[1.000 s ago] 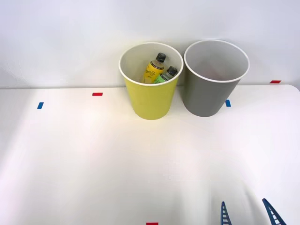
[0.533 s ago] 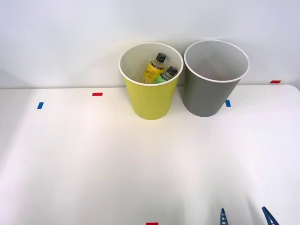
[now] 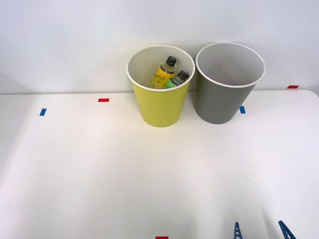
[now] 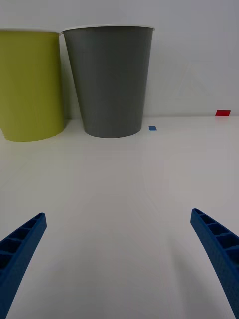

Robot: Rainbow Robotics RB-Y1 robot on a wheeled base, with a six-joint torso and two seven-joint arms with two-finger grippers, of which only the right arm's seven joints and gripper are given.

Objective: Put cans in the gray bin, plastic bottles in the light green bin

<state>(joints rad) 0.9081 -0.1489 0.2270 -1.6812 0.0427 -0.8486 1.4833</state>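
Both plastic bottles [image 3: 170, 73] sit in the light green bin [image 3: 159, 107]; label writing unreadable. Gray bin [image 3: 223, 102] just beside it. Right gripper [image 4: 119, 259] fingers [image 4: 216, 249] spread wide, holding nothing.

Smooth plastic bins [image 3: 218, 102], matt table [image 3: 99, 169]

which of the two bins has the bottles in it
The light green bin, left of the gray bin: the yellow bottle and the green-label bottle lean inside it.
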